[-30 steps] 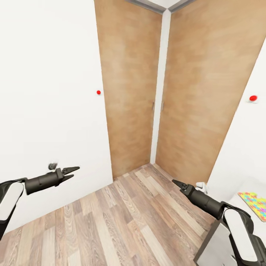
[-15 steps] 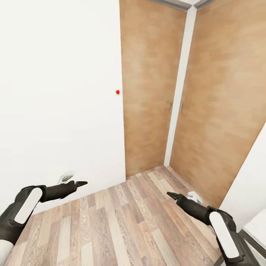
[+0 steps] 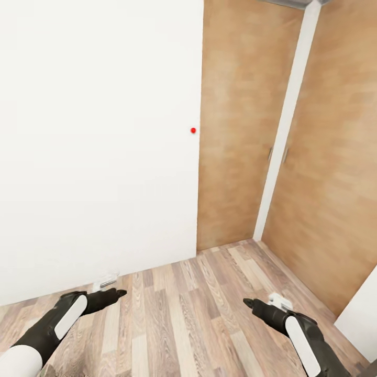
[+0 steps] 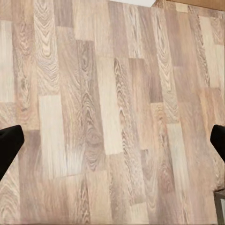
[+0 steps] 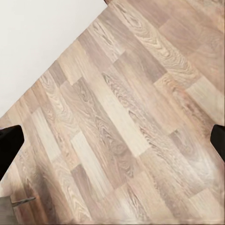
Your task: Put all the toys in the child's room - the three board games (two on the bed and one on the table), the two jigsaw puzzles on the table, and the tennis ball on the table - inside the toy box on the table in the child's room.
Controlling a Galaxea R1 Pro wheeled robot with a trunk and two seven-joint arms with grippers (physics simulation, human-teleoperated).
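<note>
The toys, the bed, the table and the toy box are out of view. In the head view my left gripper [image 3: 119, 293] hangs low over the wood-plank floor [image 3: 183, 314], close to the foot of a white wall. My right gripper [image 3: 247, 302] is at about the same height over the floor further right. Each wrist view looks down at bare planks. The black fingertips [image 4: 9, 146] of the left gripper sit at opposite edges of its picture, wide apart. The right gripper's fingertips [image 5: 9, 143] are just as far apart. Both grippers are open and hold nothing.
A white wall [image 3: 99, 146] stands close ahead on the left, with a small red round button [image 3: 193, 130] near its edge. Tall wooden wardrobe doors [image 3: 235, 131] form a corner ahead and to the right. A white surface [image 3: 361, 314] cuts in at the lower right.
The whole view has swung left: the desk corner with a jigsaw puzzle and a second red button have left the picture at right. Both arms now sit lower in the picture, still open.
</note>
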